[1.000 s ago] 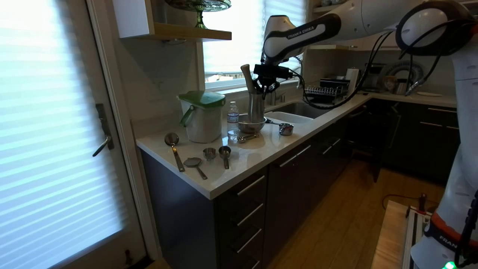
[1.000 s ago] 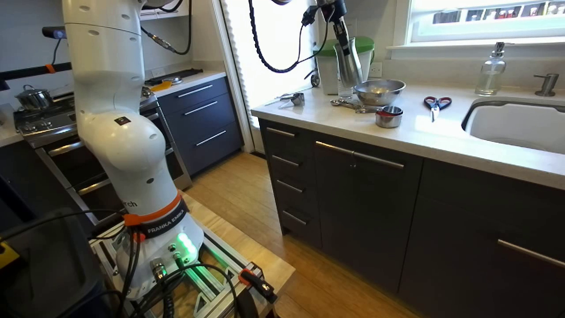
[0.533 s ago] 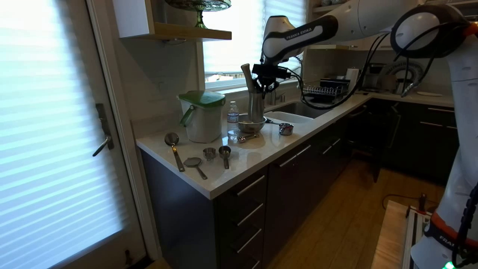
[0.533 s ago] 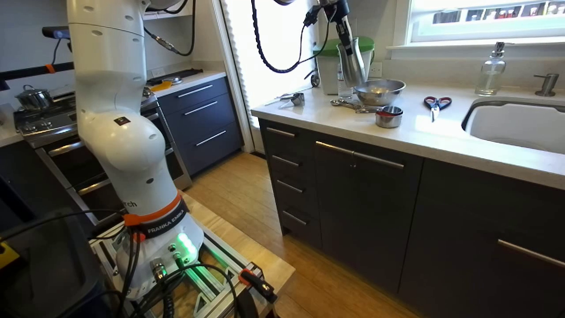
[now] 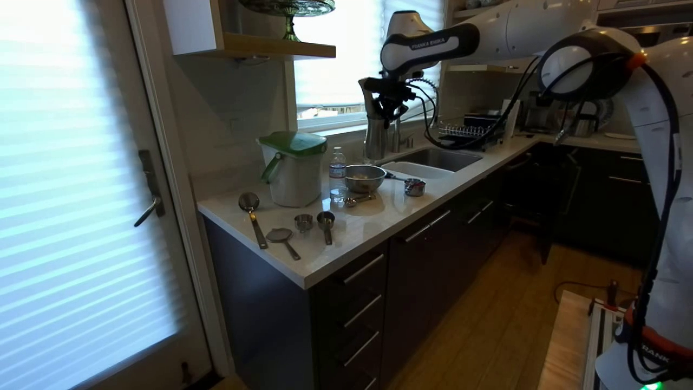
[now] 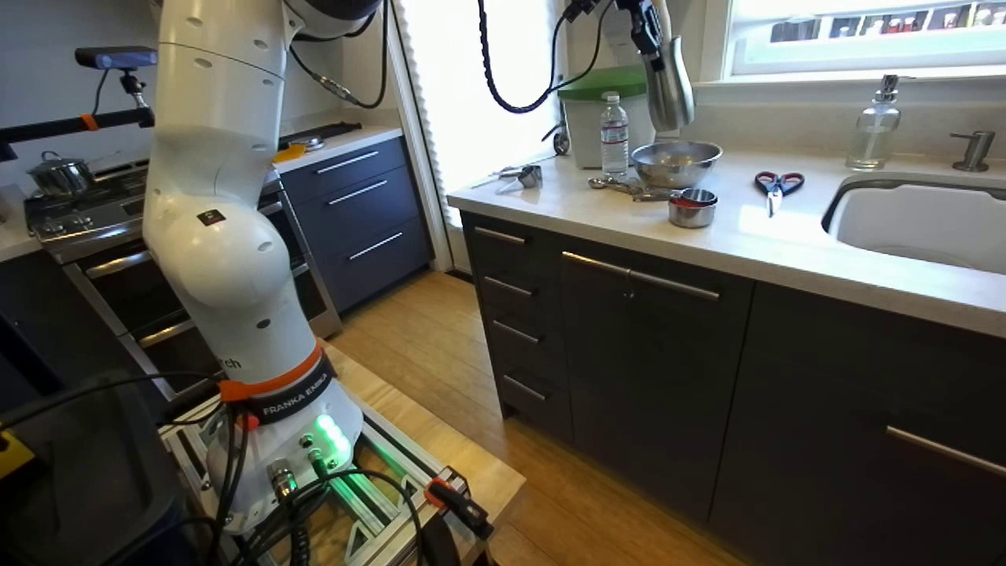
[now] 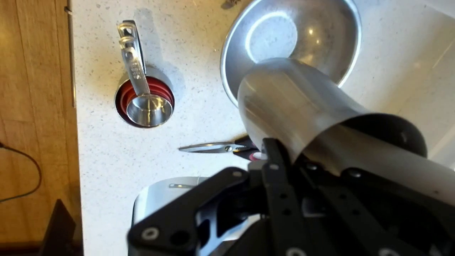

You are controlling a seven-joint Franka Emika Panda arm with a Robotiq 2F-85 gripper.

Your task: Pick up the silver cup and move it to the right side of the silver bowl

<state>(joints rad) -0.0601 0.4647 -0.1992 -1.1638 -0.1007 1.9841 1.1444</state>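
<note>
The silver cup (image 5: 375,142) is a tall grey metal tumbler with a pale stick-like handle (image 5: 366,95) standing out of its mouth. It hangs tilted in the air, also seen in an exterior view (image 6: 670,90) and the wrist view (image 7: 291,96). My gripper (image 5: 389,120) is shut on the cup's wall near its rim; the wrist view shows the gripper (image 7: 292,156) with one finger outside and the other at the mouth, partly hidden. The low silver bowl (image 6: 676,167) stands on the counter below the cup. In the wrist view the cup's base overlaps the bowl's (image 7: 320,21) edge.
Nested measuring cups (image 6: 692,212) and scissors (image 6: 776,189) lie near the bowl. The sink (image 6: 935,216) and a soap bottle (image 6: 874,134) are further along. A water bottle (image 6: 614,137) and a green-lidded bin (image 5: 295,168) stand beside the bowl. A ladle (image 5: 250,203) lies near the counter's end.
The cup has risen in my gripper and moved rightward in an exterior view. The water bottle, partly covered by the cup before in an exterior view, now shows fully. The bowl has not moved.
</note>
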